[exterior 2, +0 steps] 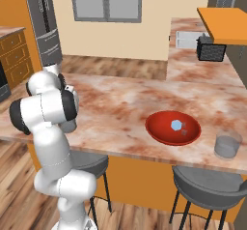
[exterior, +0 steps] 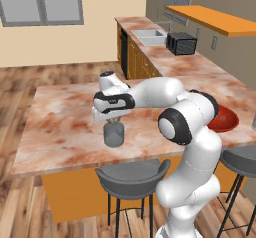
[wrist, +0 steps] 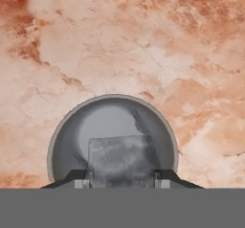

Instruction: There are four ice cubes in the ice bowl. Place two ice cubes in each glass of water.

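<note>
My gripper (exterior: pixel 114 120) hangs straight above a grey see-through glass of water (exterior: pixel 114 135) near the front edge of the island counter. In the hand view the gripper (wrist: pixel 122 179) is shut on a pale ice cube (wrist: pixel 120 160), held over the round mouth of that glass (wrist: pixel 67 141). The red ice bowl (exterior 2: pixel 164 133) sits to the right on the counter with a pale blue ice cube (exterior 2: pixel 176 125) inside. The second glass of water (exterior 2: pixel 227 144) stands right of the bowl. The bowl (exterior: pixel 225 121) also peeks out behind my arm.
Grey bar stools (exterior: pixel 132 177) (exterior 2: pixel 207 188) stand under the counter's front edge. The marble island (exterior: pixel 60 117) stretches left and back. A sink (exterior: pixel 149 36) and a dark toaster oven (exterior: pixel 181 43) sit on the far counter.
</note>
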